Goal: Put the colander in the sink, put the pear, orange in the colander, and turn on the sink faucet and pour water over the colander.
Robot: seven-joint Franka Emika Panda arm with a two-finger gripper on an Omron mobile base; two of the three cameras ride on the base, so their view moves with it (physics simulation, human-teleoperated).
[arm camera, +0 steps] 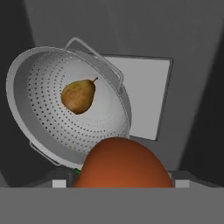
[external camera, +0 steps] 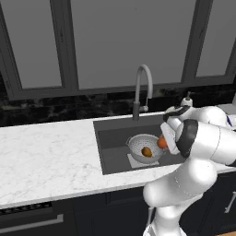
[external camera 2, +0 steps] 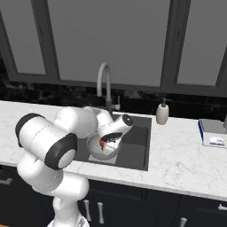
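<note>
My gripper (arm camera: 121, 183) is closed around the orange (arm camera: 122, 164), which sits between my fingertips and hangs over the sink (external camera: 110, 152) just beside the colander's (external camera: 138, 146) right rim. In the left base view the orange (external camera: 162, 142) shows at the colander's edge, raised above the basin floor.

The colander stands upright in the middle of the sink, mouth up, on the lighter grey square patch (arm camera: 146, 94) at the basin's bottom; in the hand view one wire handle (arm camera: 94, 54) points toward that patch. The pear (arm camera: 78, 96) lies on its side at the bottom of the colander. In the hand view its long axis runs across the bowl, stem end toward the upper handle and broad end toward the lower left rim.

My arm is folded tight: elbow raised over the counter's front edge, forearm reaching across the sink's front rim, wrist bent down so the hand looks into the basin. The sink faucet (external camera: 142, 90) arches at the sink's back edge, its spout toward the basin.
</note>
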